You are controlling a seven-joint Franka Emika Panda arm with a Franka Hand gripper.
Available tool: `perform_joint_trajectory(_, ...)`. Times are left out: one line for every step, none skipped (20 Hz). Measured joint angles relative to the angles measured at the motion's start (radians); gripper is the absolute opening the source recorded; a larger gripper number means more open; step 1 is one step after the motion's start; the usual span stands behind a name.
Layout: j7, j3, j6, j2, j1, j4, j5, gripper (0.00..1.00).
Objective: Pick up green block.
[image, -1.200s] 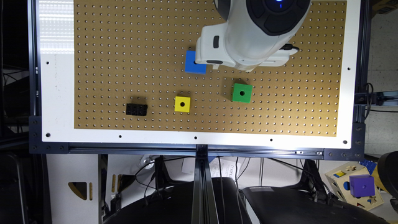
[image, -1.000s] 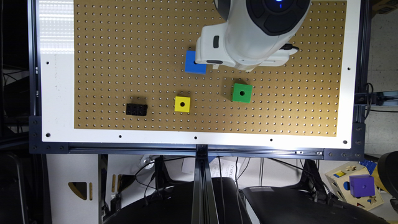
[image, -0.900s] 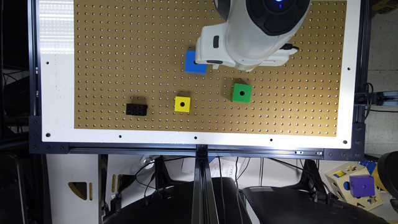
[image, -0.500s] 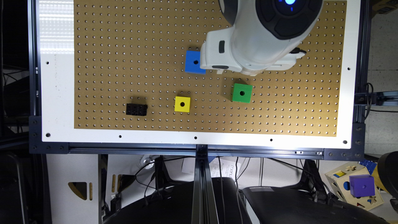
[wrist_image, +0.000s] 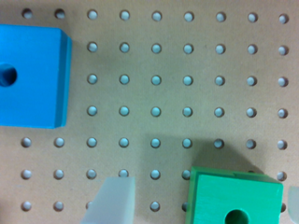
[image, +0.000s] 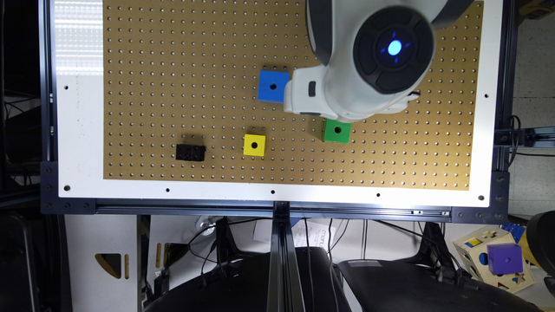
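Observation:
The green block [image: 337, 131] is a bright green cube with a dark round hole, standing on the pegboard [image: 173, 65]. The arm's white end, my gripper [image: 308, 96], hangs over the block's far edge and covers a little of it. In the wrist view the green block [wrist_image: 233, 198] lies between two pale fingertips [wrist_image: 112, 201], nearer to the one at the frame's edge. My gripper [wrist_image: 202, 207] is open and holds nothing.
A larger blue holed cube [image: 273, 86] [wrist_image: 30, 77] stands just beyond the arm toward the exterior view's left. A yellow holed cube [image: 254, 144] and a black brick [image: 190, 152] sit further left near the board's front. A white border [image: 78, 130] frames the pegboard.
The arm has moved toward the exterior view's right and toward the front edge. The blue cube is now mostly uncovered and the arm overlaps the green block's far edge.

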Motion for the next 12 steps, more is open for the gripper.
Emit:
perform_joint_trajectory(0.002,0.004,-0.001,0.012,0.0,0.017,0.0002,1.0)
perform_joint_trajectory(0.004,0.011,-0.002,0.025,0.0,0.036,0.0004,1.0)
perform_joint_trajectory(0.006,0.017,-0.003,0.036,0.0,0.052,0.0004,1.0)
perform_joint_trajectory(0.007,0.021,-0.003,0.046,0.0,0.064,0.0004,1.0)
perform_joint_trajectory(0.008,0.025,-0.002,0.059,0.0,0.076,0.0004,1.0)
perform_joint_trajectory(0.009,0.027,-0.001,0.07,0.0,0.083,0.0004,1.0)
perform_joint_trajectory(0.009,0.028,0.0,0.083,0.0,0.093,0.0004,1.0)
perform_joint_trajectory(0.009,0.028,0.0,0.095,0.0,0.103,0.0004,1.0)
perform_joint_trajectory(0.009,0.029,0.0,0.105,0.0,0.112,0.0004,1.0)
perform_joint_trajectory(0.009,0.029,0.0,0.111,0.0,0.117,0.0004,1.0)
perform_joint_trajectory(0.009,0.029,0.0,0.114,0.0,0.12,0.0004,1.0)
perform_joint_trajectory(0.009,0.029,0.0,0.116,0.0,0.121,0.0004,1.0)
